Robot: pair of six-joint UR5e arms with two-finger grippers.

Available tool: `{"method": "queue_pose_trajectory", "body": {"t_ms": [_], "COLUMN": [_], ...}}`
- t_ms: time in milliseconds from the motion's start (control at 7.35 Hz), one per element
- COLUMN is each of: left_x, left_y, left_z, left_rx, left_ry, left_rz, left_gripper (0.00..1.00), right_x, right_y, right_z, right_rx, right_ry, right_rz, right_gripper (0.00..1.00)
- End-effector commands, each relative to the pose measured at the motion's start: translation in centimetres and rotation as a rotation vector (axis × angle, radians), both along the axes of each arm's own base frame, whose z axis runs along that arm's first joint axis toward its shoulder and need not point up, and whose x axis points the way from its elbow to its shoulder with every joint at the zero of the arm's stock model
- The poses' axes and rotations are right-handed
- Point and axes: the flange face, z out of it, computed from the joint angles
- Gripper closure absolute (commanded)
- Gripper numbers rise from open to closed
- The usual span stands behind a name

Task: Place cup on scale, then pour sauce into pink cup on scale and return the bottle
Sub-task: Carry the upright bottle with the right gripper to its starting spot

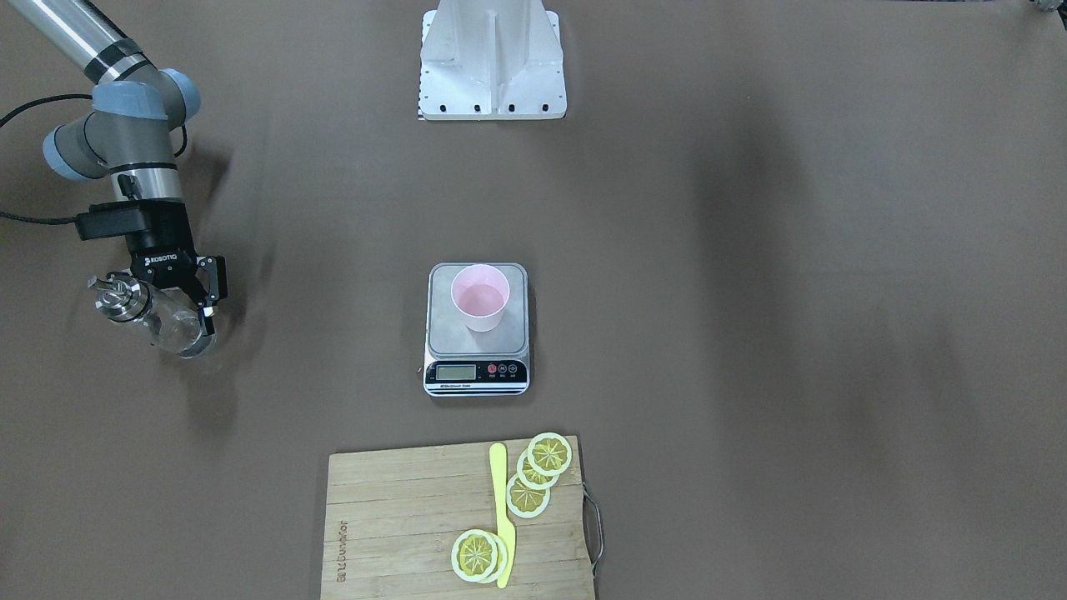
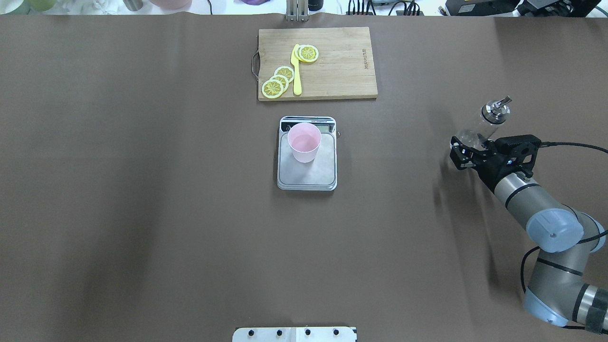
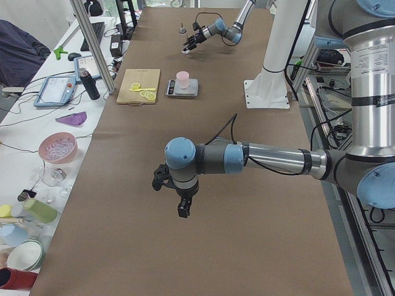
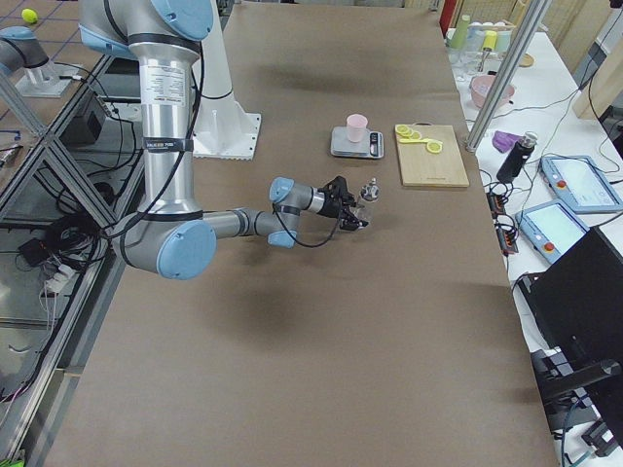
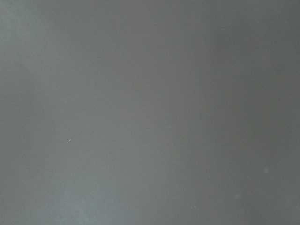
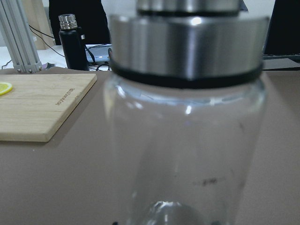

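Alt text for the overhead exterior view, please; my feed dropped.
The right tool, far right, holds the clear bottle, spout up, well away from the scale. The pink cup stands on the scale at centre; beyond lies a cutting board with lemon slices and a yellow knife.

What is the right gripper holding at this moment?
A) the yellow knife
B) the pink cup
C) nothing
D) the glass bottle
D: the right gripper has its fingers closed around the glass bottle, while the pink cup stands on the scale.
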Motion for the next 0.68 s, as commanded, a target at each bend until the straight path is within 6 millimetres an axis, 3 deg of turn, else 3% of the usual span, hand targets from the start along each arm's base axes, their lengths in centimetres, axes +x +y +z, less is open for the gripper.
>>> {"method": "queue_pose_trajectory", "body": {"t_ms": [0,544], "left_x": [0.0,0.0], "left_y": [0.2,0.2], "left_z": [0.2,0.2], "left_rx": [-0.004,-0.005], "left_ry": [0.0,0.0], "left_rz": [0.0,0.0], "left_gripper": [0.02,0.02], "right_x": [0.0,0.3], "right_y": [-0.1,-0.2], "right_z": [2.4,3.4], "right_rx": [-0.015,-0.01], "right_ry": [0.045,0.081], "right_rz": [0.012,0.045], "right_gripper": [1.0,1.0]}}
